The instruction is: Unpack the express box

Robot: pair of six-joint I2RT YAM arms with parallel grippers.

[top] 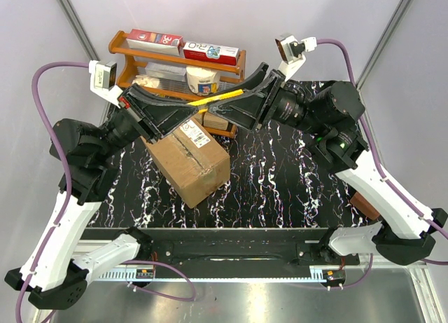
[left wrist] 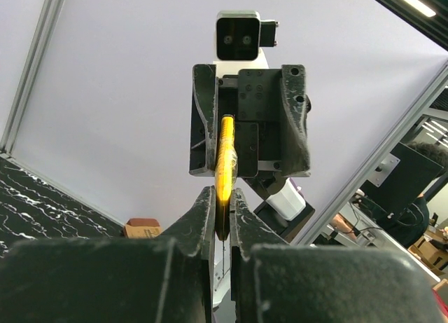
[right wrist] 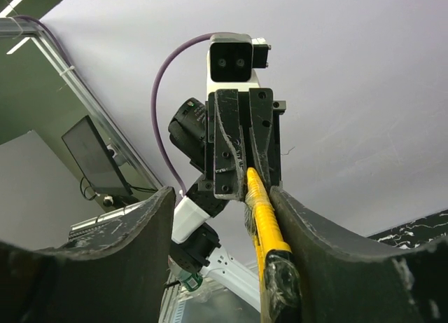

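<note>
Overhead, both arms bend inward and meet nose to nose above the far part of the black marbled table [top: 280, 190]. The left gripper [top: 199, 107] is clenched on a yellow utility knife [top: 217, 97], holding it level. The right gripper [top: 218, 106] faces it with its fingers spread; the knife lies against one finger only. The express box [top: 190, 162] sits closed on the table at 6 o'clock from the grippers, label up. A wooden rack [top: 175, 57] stands at 12 o'clock.
</note>
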